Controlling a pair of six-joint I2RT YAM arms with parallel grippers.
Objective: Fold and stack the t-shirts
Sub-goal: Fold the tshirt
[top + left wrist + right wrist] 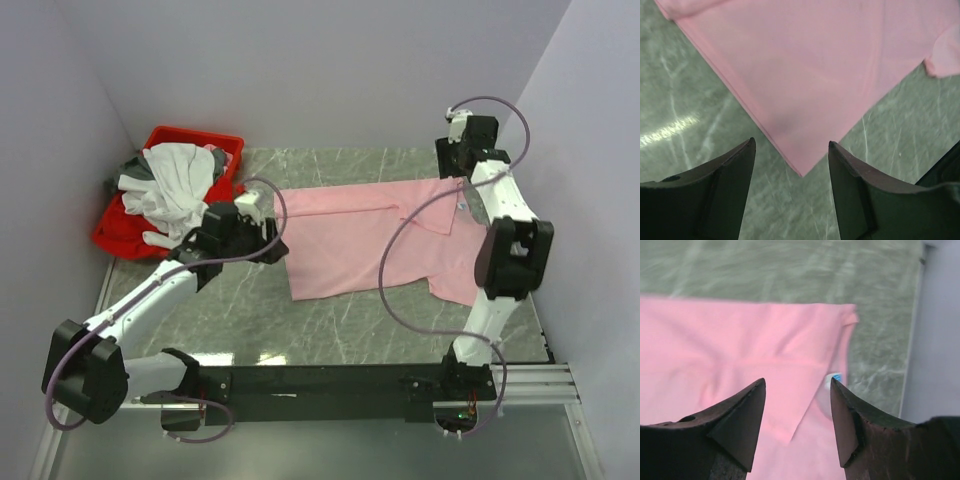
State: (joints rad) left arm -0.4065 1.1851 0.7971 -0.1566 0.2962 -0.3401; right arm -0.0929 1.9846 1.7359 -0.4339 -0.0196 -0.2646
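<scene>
With the pink t-shirt (352, 238) spread flat mid-frame on the surface (330, 325), the left end effector (790, 142) over its corner and the right end effector (797, 381) near its collar both hung released, and each would likely do best pinching edges squarely before folding.

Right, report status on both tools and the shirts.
Left tool open, at a corner of the light pink cloth t-shirt. Right tool open over its blue-marked end. White and grey t-shirts heaped in the red plastic bin. Nothing blocking.

Pink t-shirt (340, 245), grey-green veined table (330, 320) — red bin (197, 139), white and grey shirts (180, 185)
</scene>
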